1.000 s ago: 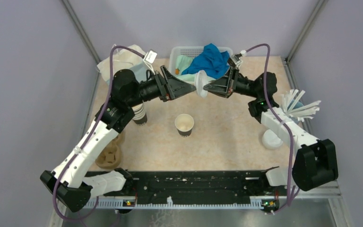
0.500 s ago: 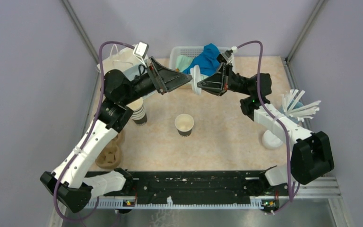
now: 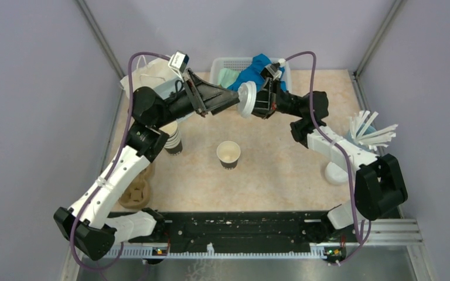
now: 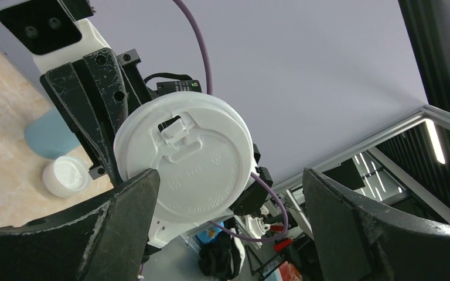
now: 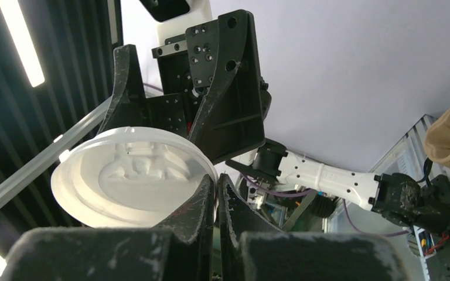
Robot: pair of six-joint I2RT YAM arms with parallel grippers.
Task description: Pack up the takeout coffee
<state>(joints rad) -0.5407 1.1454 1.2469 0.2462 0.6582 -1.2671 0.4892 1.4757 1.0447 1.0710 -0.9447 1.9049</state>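
A round white lid (image 3: 247, 99) hangs in the air over the back of the table. My right gripper (image 3: 258, 105) is shut on its rim; in the right wrist view the lid (image 5: 129, 181) sits just left of the pinched jaws (image 5: 217, 190). My left gripper (image 3: 235, 99) is open and faces the lid from the left; in the left wrist view its jaws (image 4: 228, 181) stand wide apart with the lid (image 4: 181, 158) just past its left finger. An open paper cup (image 3: 229, 154) stands mid-table. A stack of cups (image 3: 173, 140) stands under the left arm.
A white basket (image 3: 220, 70) with a blue cloth (image 3: 258, 70) stands at the back. A brown pulp tray (image 3: 136, 192) lies front left. A light blue cup of white sticks (image 3: 368, 130) and a stack of white lids (image 3: 336, 173) stand at the right.
Both grippers have risen a little with the lid between them. The lid now shows more of its face in the top view.
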